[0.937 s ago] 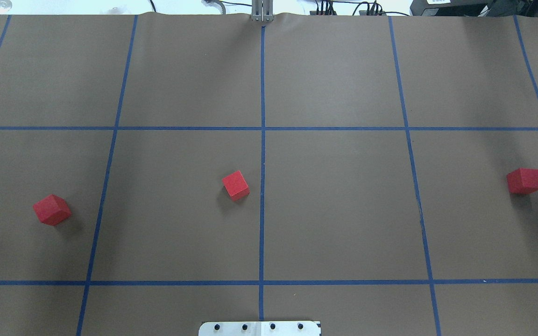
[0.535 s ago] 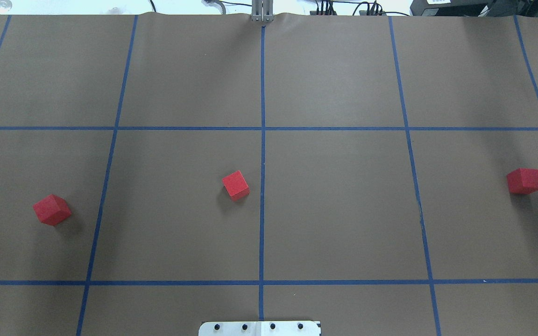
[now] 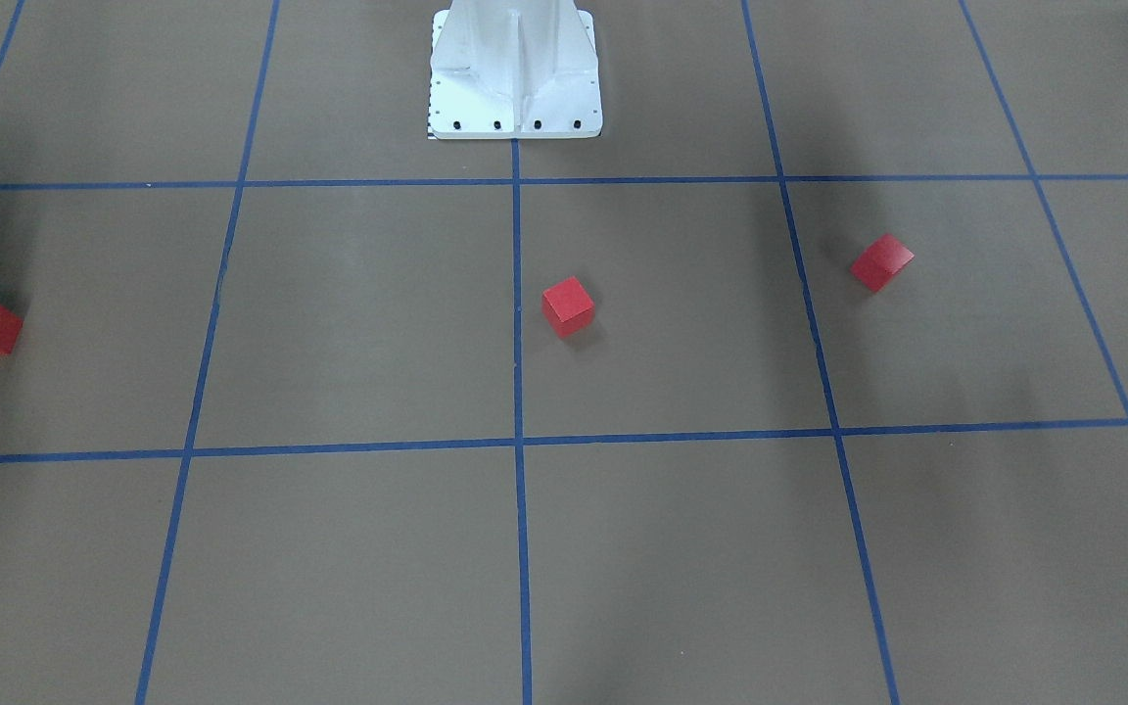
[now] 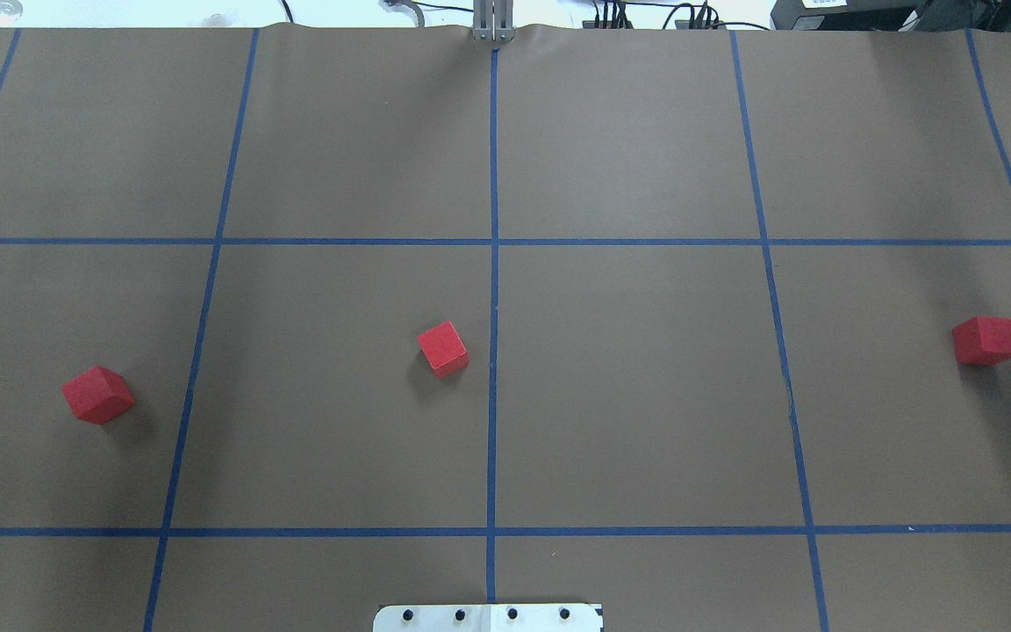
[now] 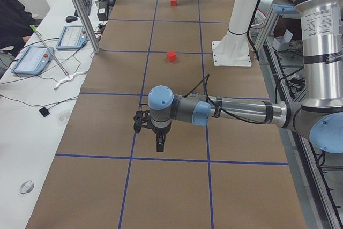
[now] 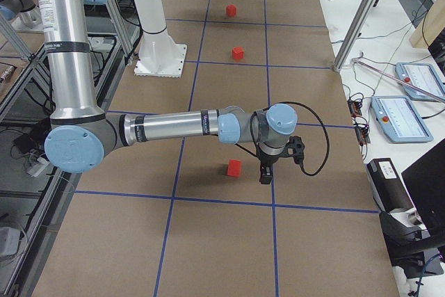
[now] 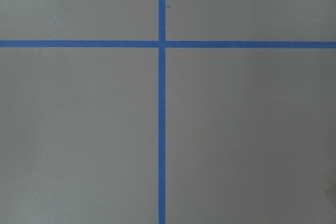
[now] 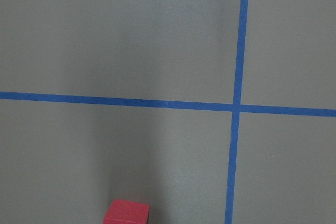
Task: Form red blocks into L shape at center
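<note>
Three red blocks lie far apart on the brown floor. The left block (image 4: 98, 395) and the right block (image 4: 985, 341) sit near the sides. The middle block (image 4: 442, 349) rests just left of the blue line through the center (image 4: 492, 412). Neither gripper appears in the overhead view. In the exterior left view my left gripper (image 5: 159, 146) hangs over bare floor, and I cannot tell whether it is open or shut. My right gripper (image 6: 265, 175) hangs just beside the right block (image 6: 234, 167), apart from it, state unclear. The right wrist view catches that block (image 8: 126, 212) at its bottom edge.
The white robot base plate (image 4: 488, 617) sits at the near middle edge. A metal post (image 5: 80, 9) and black equipment (image 5: 32, 60) stand beyond the floor's far edge, with cables beside them. Blue tape lines (image 4: 492, 241) divide the floor into squares.
</note>
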`<state>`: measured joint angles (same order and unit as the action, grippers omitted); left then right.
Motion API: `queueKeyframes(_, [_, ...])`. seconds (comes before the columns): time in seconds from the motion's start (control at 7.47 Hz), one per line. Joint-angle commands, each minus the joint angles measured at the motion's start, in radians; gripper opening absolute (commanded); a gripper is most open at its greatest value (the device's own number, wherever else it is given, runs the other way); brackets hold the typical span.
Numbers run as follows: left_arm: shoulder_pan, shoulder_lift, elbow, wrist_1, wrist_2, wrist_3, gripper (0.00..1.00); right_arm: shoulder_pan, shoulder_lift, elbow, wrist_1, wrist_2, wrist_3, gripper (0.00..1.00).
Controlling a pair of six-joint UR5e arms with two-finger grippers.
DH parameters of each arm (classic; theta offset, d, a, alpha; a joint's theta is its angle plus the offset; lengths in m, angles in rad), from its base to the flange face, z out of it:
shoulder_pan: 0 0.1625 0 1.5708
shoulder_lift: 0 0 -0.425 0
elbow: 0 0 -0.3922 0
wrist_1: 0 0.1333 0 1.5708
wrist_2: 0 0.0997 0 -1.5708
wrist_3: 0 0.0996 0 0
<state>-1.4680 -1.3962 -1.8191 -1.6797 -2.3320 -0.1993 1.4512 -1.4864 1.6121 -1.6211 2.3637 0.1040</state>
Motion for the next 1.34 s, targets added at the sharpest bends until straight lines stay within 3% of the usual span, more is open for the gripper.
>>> queueKeyframes(0.0, [0.000,-0.001,-0.008,-0.005,-0.004,0.001,1.00,-0.005,-0.003,-0.003,0.009,0.003,0.002,1.00])
queueKeyframes(0.4, [0.000,0.000,-0.006,-0.005,-0.004,0.001,1.00,-0.021,-0.086,-0.009,0.189,0.020,0.005,1.00])
queueKeyframes(1.2, [0.000,0.002,-0.020,-0.008,-0.004,-0.002,1.00,-0.109,-0.100,0.011,0.219,0.032,0.208,0.99])
